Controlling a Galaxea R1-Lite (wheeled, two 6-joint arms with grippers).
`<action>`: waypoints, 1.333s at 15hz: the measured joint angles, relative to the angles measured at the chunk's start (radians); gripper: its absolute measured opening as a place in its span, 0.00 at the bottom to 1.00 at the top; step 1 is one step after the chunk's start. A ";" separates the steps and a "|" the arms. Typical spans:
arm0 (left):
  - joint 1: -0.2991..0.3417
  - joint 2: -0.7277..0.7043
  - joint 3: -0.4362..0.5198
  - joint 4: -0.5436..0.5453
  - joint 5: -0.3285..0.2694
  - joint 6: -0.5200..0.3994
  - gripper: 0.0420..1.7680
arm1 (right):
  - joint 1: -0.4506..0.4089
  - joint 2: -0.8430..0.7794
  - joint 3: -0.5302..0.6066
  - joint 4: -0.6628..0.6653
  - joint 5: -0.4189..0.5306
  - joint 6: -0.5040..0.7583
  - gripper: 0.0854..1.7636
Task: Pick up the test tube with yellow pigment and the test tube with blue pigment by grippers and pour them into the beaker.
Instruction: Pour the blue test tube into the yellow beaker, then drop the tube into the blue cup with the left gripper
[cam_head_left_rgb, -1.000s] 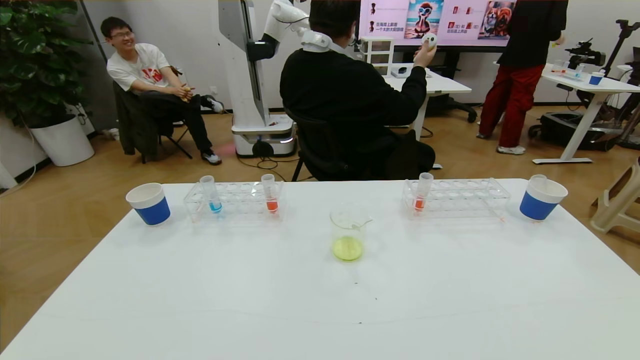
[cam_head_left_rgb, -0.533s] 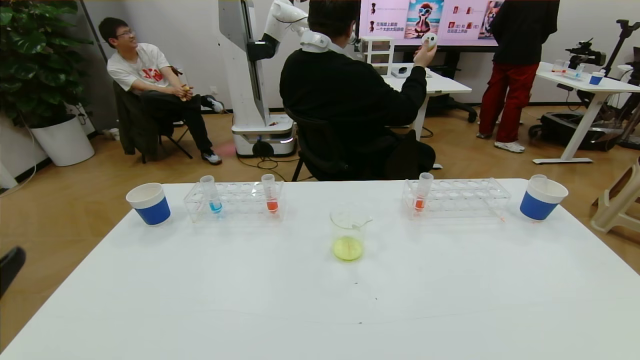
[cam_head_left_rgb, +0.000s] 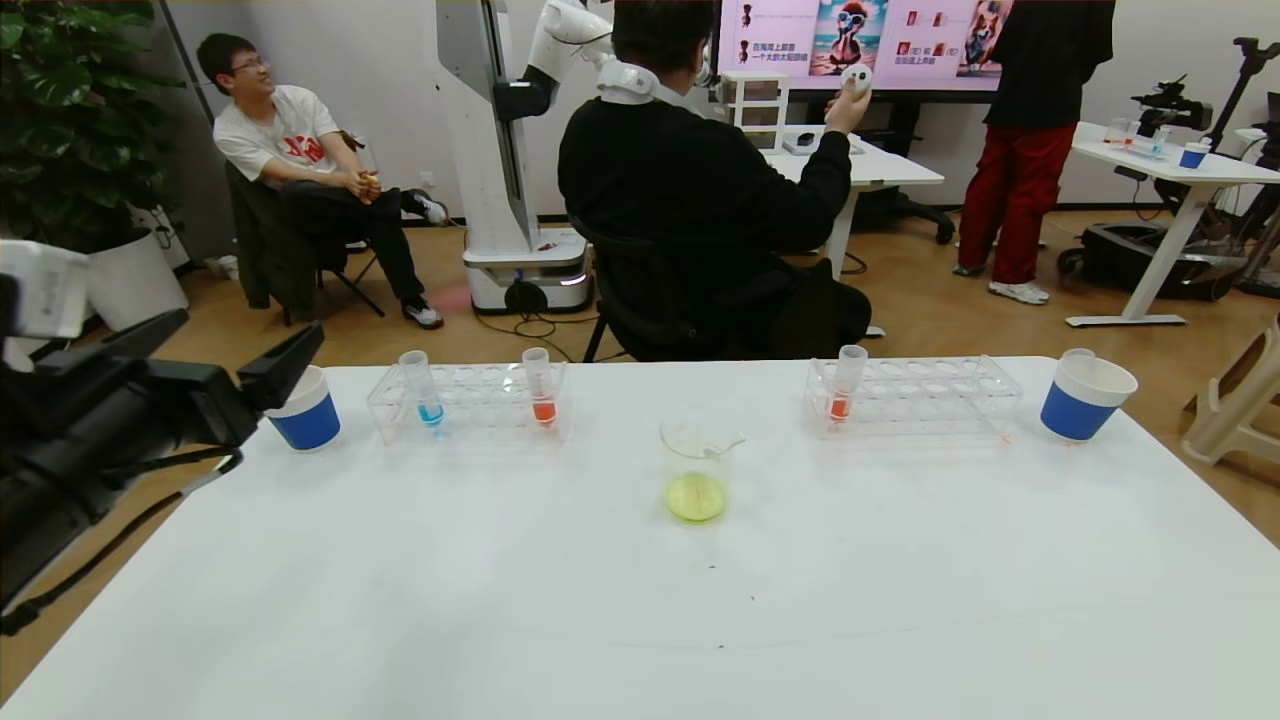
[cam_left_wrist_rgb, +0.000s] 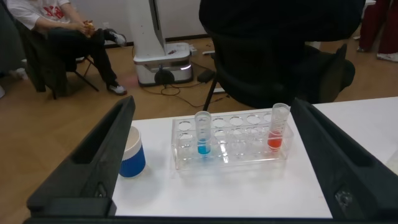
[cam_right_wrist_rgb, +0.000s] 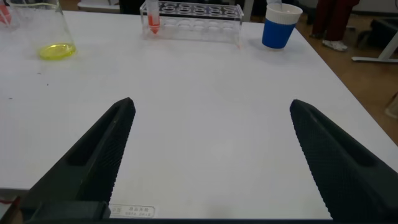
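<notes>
I held my left end effector (cam_head_left_rgb: 285, 362) wide open and empty, lined up toward the blue tube (cam_left_wrist_rgb: 203, 132) in its rack (cam_left_wrist_rgb: 231, 142), while my right end effector (cam_right_wrist_rgb: 208, 155), likewise open and empty, hung low over the desk (cam_right_wrist_rgb: 205, 81).

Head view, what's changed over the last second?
The left gripper has swung in from the left edge, fingers open, toward the rack with the test tube with blue pigment; nothing grasped. The beaker, with yellow liquid, racks and cups stayed put.
</notes>
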 joint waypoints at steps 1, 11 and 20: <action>-0.001 0.095 0.006 -0.098 0.001 0.000 0.98 | 0.000 0.000 0.000 0.000 0.000 0.000 0.98; -0.049 0.729 -0.051 -0.499 0.117 -0.072 0.98 | 0.000 0.000 0.000 0.000 0.000 0.000 0.98; -0.065 0.849 -0.277 -0.493 0.152 -0.069 0.98 | 0.000 0.000 0.000 0.000 0.000 0.000 0.98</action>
